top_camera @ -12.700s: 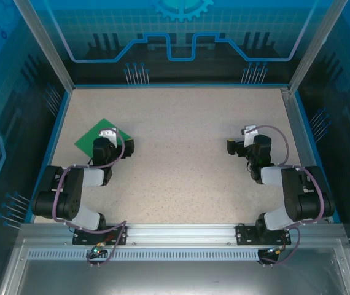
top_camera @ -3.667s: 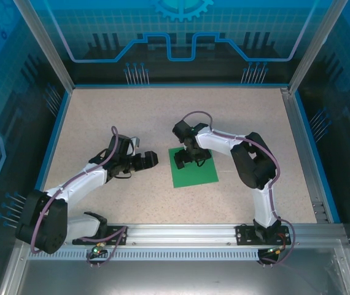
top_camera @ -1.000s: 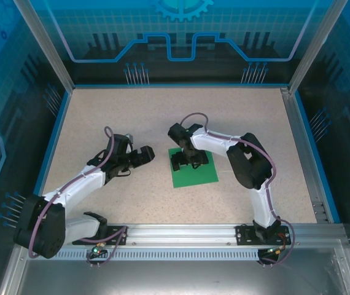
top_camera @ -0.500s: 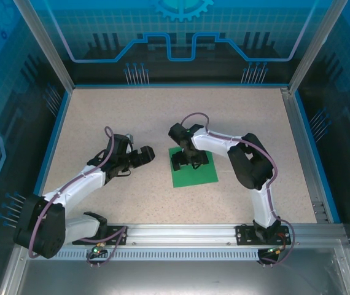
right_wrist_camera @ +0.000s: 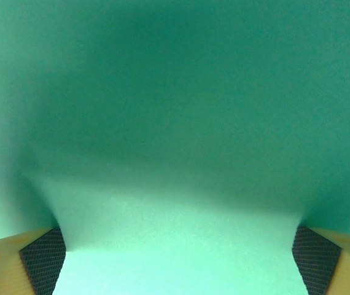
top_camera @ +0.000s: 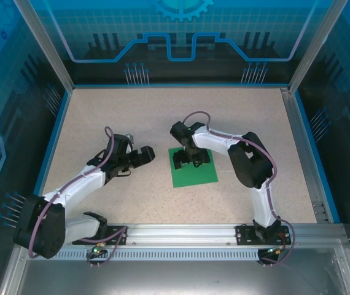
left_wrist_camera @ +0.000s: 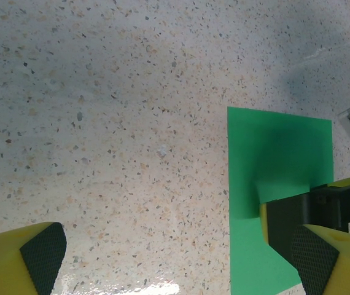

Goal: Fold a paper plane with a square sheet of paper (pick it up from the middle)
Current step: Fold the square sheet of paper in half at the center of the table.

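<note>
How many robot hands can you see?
2. The left hand is open above the table, just left of the green paper. The right hand is open, down over the paper's far part.

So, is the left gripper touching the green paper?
Apart. The top external view shows bare table between the left gripper and the square sheet of paper.

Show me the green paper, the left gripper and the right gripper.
green paper (top_camera: 196,176), top view, bare near half.
left gripper (left_wrist_camera: 178,258), left wrist view, midway between fingertips.
right gripper (right_wrist_camera: 179,261), right wrist view, midway between fingertips.
</note>
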Action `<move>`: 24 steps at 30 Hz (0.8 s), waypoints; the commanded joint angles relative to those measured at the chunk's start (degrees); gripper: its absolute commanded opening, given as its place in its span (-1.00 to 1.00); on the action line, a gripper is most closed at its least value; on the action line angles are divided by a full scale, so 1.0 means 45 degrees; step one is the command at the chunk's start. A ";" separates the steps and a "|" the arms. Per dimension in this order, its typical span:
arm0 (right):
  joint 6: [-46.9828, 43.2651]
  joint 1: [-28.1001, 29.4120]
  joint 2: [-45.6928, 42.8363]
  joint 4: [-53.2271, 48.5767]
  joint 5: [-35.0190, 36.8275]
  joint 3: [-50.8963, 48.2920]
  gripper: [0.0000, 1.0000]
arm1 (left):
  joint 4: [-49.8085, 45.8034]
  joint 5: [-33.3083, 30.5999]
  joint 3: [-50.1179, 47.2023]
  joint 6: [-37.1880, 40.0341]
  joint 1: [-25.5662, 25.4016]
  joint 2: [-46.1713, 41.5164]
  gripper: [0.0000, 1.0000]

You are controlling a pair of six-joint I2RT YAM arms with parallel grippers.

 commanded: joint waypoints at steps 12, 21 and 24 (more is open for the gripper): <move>0.0355 0.0318 0.0989 0.0041 -0.0138 -0.0683 0.91 | 0.0090 0.0205 -0.0044 0.0277 -0.0058 -0.0185 0.97; 0.0376 0.0199 0.0068 0.0294 -0.0206 -0.0707 0.68 | -0.0008 0.0205 -0.0123 0.0293 -0.0058 -0.0390 0.97; 0.0342 0.0162 -0.0260 0.0368 -0.0277 -0.0687 0.44 | -0.0058 0.0167 -0.0134 0.0267 -0.0058 -0.0456 0.97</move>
